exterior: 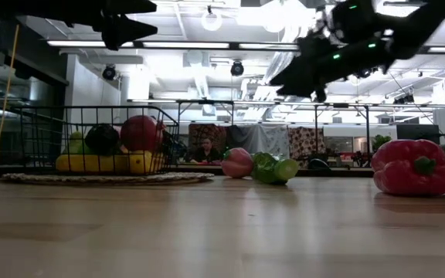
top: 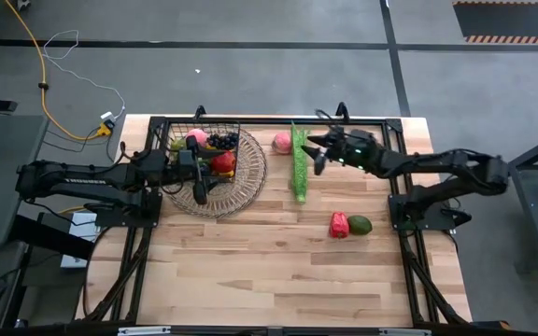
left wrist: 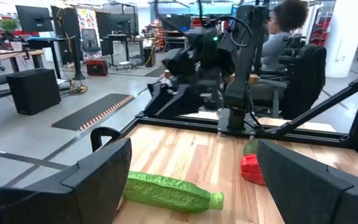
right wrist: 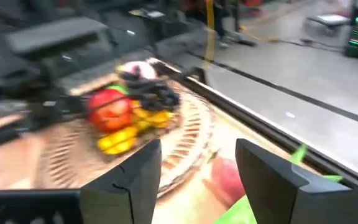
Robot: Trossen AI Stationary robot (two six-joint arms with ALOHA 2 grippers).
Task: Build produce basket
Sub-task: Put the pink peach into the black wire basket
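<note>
The worktop (top: 250,271) is made of pale wood planks. A round woven tray (top: 250,182) lies on it near the back left, and a black wire basket (top: 236,140) sits on the tray. A long green stalk (top: 299,163) lies beside the tray, with a pink peach (top: 282,142) just next to it. Farther right, a red pepper (top: 339,225) and a green avocado (top: 360,225) lie side by side, touching.

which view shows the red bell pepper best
The low view: the red bell pepper sits close and sharp, green stem visible. The high view shows it small beside the avocado; the left wrist view shows only a part; the right wrist view misses it.
</note>
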